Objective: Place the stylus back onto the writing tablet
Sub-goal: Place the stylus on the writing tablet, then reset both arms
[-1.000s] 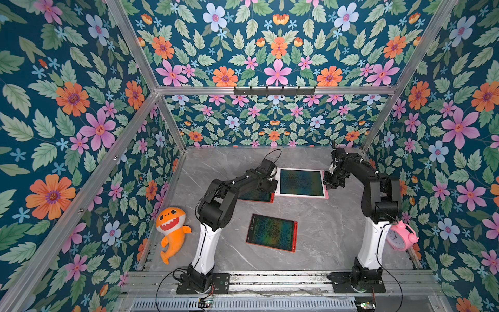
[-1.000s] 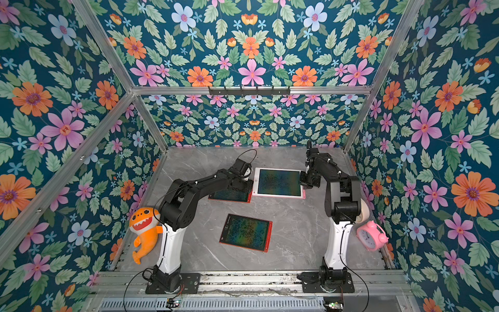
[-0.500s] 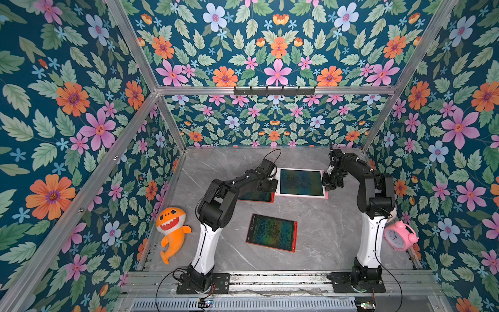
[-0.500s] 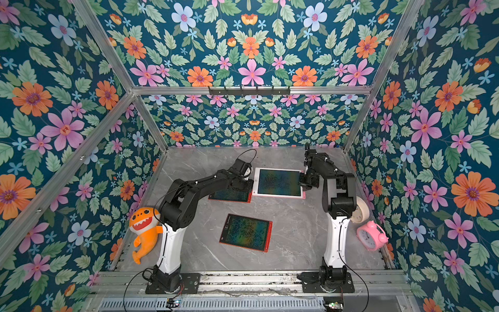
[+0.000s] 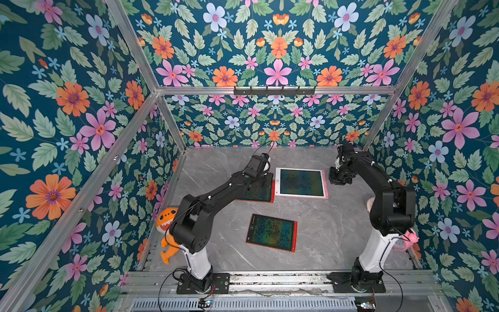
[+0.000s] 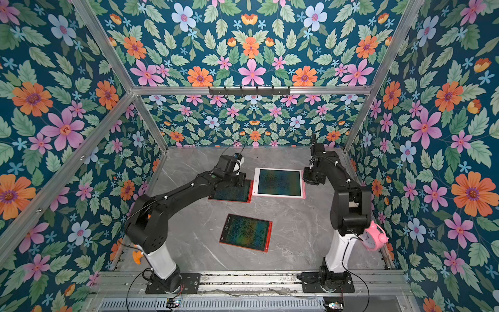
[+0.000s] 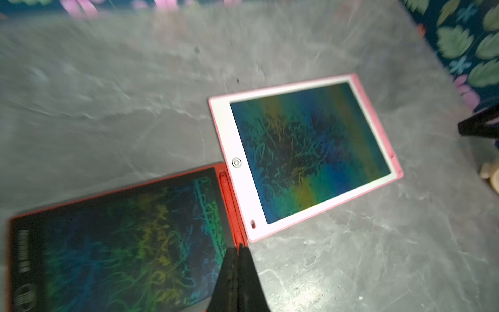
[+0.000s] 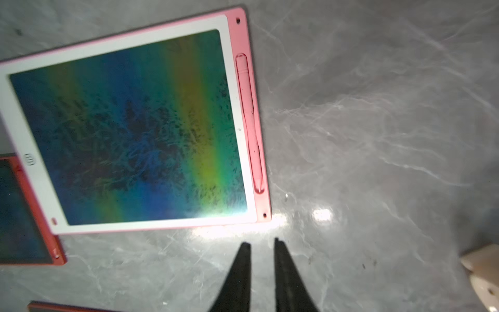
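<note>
A pink-framed writing tablet (image 5: pixel 301 183) (image 8: pixel 129 127) lies flat at the back of the table. A pink stylus (image 8: pixel 249 121) sits in the slot along its side. My right gripper (image 8: pixel 261 243) (image 5: pixel 337 178) hovers just off that tablet's corner, open a little, with only bare table between its fingers. My left gripper (image 7: pixel 239 247) is shut and holds nothing. It sits over the edge of a red tablet (image 7: pixel 116 237) (image 5: pixel 259 192), whose red stylus (image 7: pixel 229 202) rests in its slot. The left wrist view is blurred.
A third tablet, red-framed (image 5: pixel 271 232), lies nearer the front. An orange shark plush (image 5: pixel 167 229) leans by the left wall. A pink alarm clock (image 5: pixel 405 239) and a beige object (image 8: pixel 483 270) sit by the right wall. Floral walls close in three sides.
My right gripper's fingers have parted from shut to slightly open beside the pink tablet, and the right arm has shifted a little. The left arm has clearly moved, its elbow swinging out to the left.
</note>
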